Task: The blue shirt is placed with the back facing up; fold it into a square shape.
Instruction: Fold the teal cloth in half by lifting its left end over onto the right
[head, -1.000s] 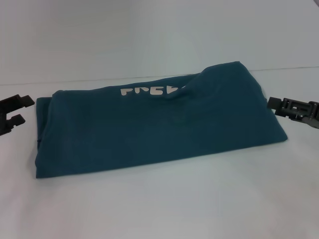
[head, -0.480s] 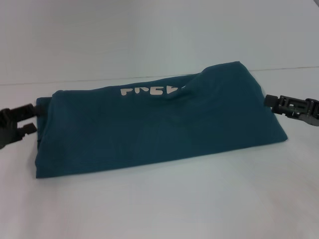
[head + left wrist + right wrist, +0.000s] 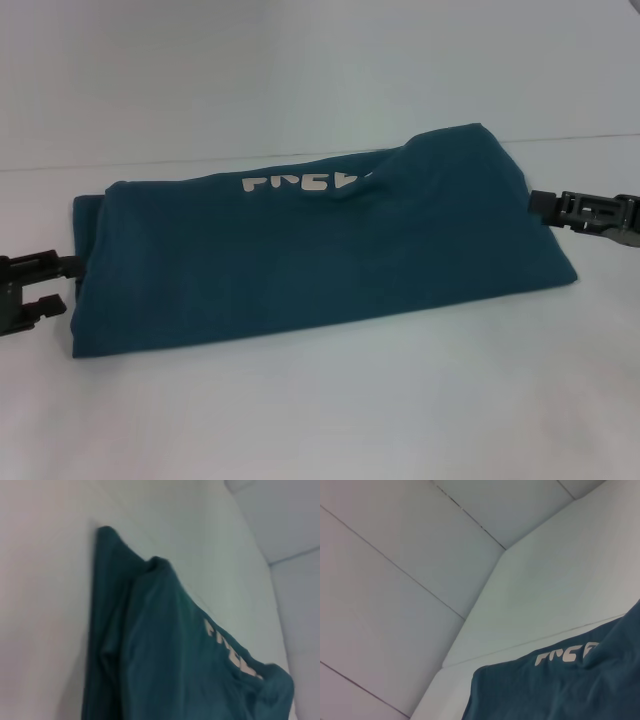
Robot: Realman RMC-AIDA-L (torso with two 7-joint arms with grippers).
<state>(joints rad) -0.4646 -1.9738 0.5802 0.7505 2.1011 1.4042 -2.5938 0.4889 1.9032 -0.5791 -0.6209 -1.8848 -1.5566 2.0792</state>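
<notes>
Head view: blue shirt (image 3: 320, 250) half hides lettering; left tool (image 3: 55, 284) open, right tool (image 3: 538, 204) unreadable

blue shirt (image 3: 165, 655) — folded, white letters, table (image 3: 45, 605)

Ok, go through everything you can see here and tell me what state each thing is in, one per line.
blue shirt: folded into a long band across the table, white lettering partly showing at the far fold, right end humped up.
left pincer: open, low at the shirt's left edge.
right pincer: at the shirt's right edge.
table: white, bearing the shirt.
</notes>
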